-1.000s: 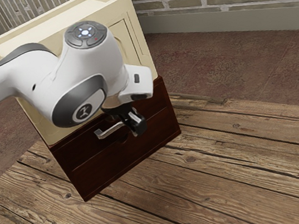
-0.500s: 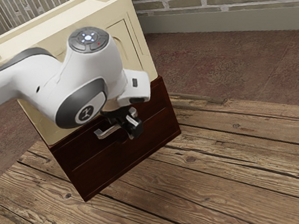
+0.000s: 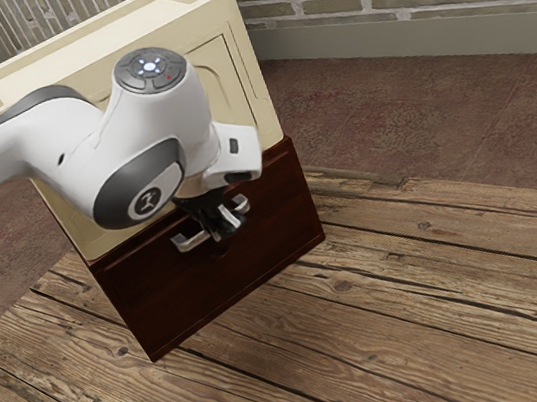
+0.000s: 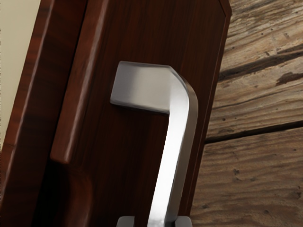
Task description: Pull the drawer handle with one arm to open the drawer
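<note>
Since the earlier frame, gripper (image 3: 227, 230) had shifted toward the exterior view's left, along the handle (image 4: 176, 137) to about its middle. Fingers stood spread, one on each side of the bar, a gap still visible on one side; no pinch. Reach looked done; closing and the pull were left. Drawer front (image 3: 215, 285) showed no clear opening. Handle sat high on that front, below the cream cabinet (image 3: 102, 36), above the near wooden tabletop (image 3: 413, 290). Silvery metal, flat-faced bar, rounded bend into a squared mount, standing off dark red-brown wood.
</note>
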Available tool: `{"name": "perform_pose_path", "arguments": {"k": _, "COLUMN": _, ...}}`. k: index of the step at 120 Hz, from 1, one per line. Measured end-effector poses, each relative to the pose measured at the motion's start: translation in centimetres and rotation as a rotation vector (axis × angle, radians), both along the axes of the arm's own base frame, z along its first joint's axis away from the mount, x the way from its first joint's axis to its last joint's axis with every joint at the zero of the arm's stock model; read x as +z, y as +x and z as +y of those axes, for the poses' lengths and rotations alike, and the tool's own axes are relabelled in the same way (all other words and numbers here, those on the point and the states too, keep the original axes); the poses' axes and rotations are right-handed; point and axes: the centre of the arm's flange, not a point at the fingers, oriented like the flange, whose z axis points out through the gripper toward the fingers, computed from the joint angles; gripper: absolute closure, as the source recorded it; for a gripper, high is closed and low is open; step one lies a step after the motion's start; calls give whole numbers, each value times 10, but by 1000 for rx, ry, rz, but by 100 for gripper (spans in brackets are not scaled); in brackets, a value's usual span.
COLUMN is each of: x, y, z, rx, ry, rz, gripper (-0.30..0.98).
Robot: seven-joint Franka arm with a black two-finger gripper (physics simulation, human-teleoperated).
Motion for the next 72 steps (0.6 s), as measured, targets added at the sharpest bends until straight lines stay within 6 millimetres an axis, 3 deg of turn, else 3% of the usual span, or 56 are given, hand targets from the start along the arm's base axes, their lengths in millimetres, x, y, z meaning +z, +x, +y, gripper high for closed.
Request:
{"name": "perform_pose_path", "arguments": {"k": 30, "x": 1, "y": -2, "z": -3, "rx": 15, "ry": 3, "rz": -9, "gripper": 77}}
{"name": "perform_pose_path", "arguments": {"k": 72, "x": -3, "y": -10, "z": -24, "rx": -1, "ry": -3, "rz": -7, "gripper": 79}}
